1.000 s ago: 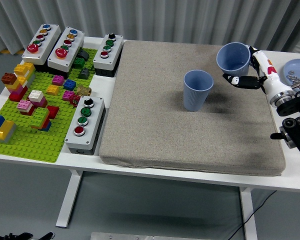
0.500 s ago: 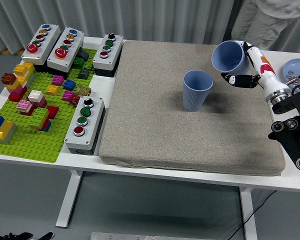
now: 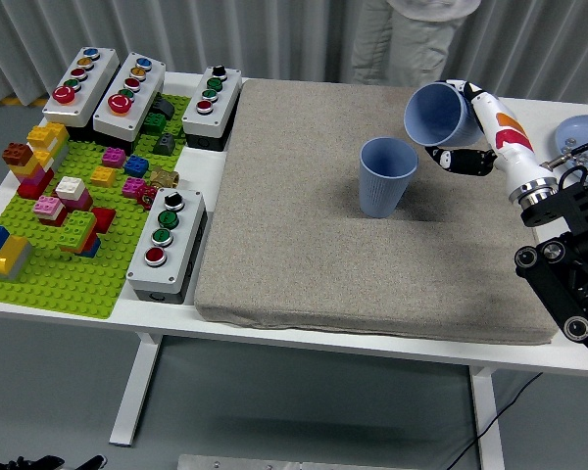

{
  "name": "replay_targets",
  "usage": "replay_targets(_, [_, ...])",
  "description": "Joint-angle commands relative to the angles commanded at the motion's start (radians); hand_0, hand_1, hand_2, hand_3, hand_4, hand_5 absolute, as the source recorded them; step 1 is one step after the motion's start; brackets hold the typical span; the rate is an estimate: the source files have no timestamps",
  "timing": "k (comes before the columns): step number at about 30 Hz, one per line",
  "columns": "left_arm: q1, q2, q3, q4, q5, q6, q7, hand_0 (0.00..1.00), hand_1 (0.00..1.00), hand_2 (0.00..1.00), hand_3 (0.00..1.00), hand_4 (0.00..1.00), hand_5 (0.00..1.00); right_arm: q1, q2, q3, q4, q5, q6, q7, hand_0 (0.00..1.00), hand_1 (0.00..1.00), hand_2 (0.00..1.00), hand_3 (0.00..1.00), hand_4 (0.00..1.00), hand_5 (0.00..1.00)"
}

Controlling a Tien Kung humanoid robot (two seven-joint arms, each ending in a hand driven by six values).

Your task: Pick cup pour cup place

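A blue cup (image 3: 386, 176) stands upright near the middle of the grey mat (image 3: 304, 235). A second blue cup (image 3: 439, 114) hangs in the air just up and right of it, tilted with its mouth turned left and down toward the standing cup. My right hand (image 3: 463, 132) is shut on this tilted cup, its black and white fingers wrapped round the cup's right side. The right arm comes in from the lower right. No left hand shows.
A green brick baseplate (image 3: 54, 279) with several coloured bricks lies at the left. Several grey button boxes (image 3: 164, 243) stand around it. A blue plate (image 3: 580, 132) with small pieces sits at the far right. A person stands behind the table's far edge.
My right hand has carried the held cup left, tipping its mouth further toward the standing cup. The person behind has shifted left.
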Motion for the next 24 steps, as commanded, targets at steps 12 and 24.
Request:
replay_targets(12, [0.004,0.001,-0.005,0.0,0.004,0.001,0.002,0.775,0.755,0.809,0.646,0.504,0.966,0.023,-0.022,-0.058,-0.031,0.002,-0.065,0.022,0.807,0.725,0.625,0.679,0.757,0.079])
replay_targets(24, [0.006,0.002,-0.009,0.0,0.009,0.001,0.001,0.775,0.755,0.809,0.646,0.504,0.967,0.038,-0.033,-0.104,-0.036,-0.004,-0.106,0.017,0.811,0.727,0.624,0.673,0.758,0.083])
